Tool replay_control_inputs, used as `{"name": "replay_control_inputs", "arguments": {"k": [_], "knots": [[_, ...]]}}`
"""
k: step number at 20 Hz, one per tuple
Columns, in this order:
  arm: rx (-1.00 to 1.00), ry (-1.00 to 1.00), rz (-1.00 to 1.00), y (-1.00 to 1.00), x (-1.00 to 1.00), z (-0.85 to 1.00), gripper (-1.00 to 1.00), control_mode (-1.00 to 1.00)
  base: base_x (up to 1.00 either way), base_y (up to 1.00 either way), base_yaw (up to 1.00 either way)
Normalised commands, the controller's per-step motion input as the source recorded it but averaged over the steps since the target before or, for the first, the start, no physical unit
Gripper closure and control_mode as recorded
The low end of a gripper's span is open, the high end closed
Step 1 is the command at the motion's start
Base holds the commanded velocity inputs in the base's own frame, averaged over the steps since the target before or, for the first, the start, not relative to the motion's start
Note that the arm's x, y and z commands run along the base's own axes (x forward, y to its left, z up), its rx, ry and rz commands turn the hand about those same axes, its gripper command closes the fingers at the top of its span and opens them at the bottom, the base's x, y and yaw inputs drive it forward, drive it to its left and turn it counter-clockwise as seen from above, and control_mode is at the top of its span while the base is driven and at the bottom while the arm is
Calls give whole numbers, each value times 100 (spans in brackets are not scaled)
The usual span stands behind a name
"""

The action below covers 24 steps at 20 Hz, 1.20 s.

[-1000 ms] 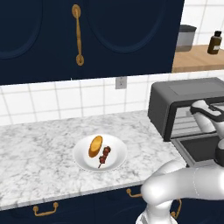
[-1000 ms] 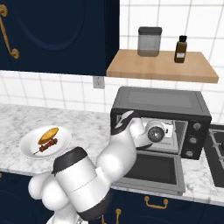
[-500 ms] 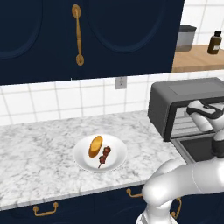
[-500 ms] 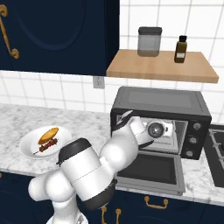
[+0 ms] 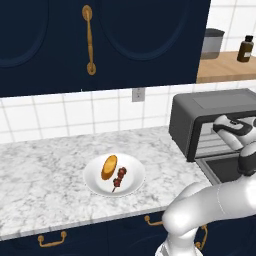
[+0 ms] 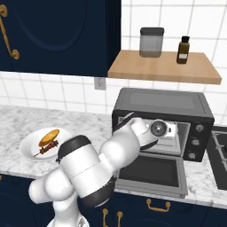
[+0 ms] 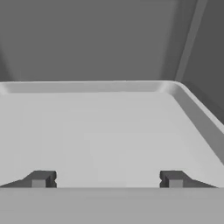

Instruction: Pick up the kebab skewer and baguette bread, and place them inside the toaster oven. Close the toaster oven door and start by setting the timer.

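The gripper point(image 7: 107, 179) sits with jaws spread wide and empty inside the toaster oven point(image 6: 159, 106), while the skewer point(image 5: 119, 178) and bread point(image 5: 109, 167) lie on the plate point(image 5: 95, 183), well off to its left, both angled

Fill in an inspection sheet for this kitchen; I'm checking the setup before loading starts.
Surface: marble counter, white plate on it.
Job's things: baguette and skewer on the plate; toaster oven door down, open.
Clutter: nothing seen.
Grippers: gripper open, holding nothing, inside the oven over a light tray.
Cables: nothing seen.
Surroundings: shelf with canister and bottle; navy cabinets.
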Motion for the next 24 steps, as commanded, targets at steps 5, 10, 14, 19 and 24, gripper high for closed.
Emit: {"name": "replay_control_inputs", "arguments": {"k": [5,10,14,19,24], "knots": [[5,3,0,-3,-56,-89,-100,-100,0,0,0],[2,3,0,0,-72,-86,-100,-100,0,0,0],[0,7,0,0,-71,-87,-100,-100,0,0,0],[0,10,0,0,-62,-83,-100,-100,0,0,0],[0,1,0,0,-61,-91,-100,-100,0,0,0]]}}
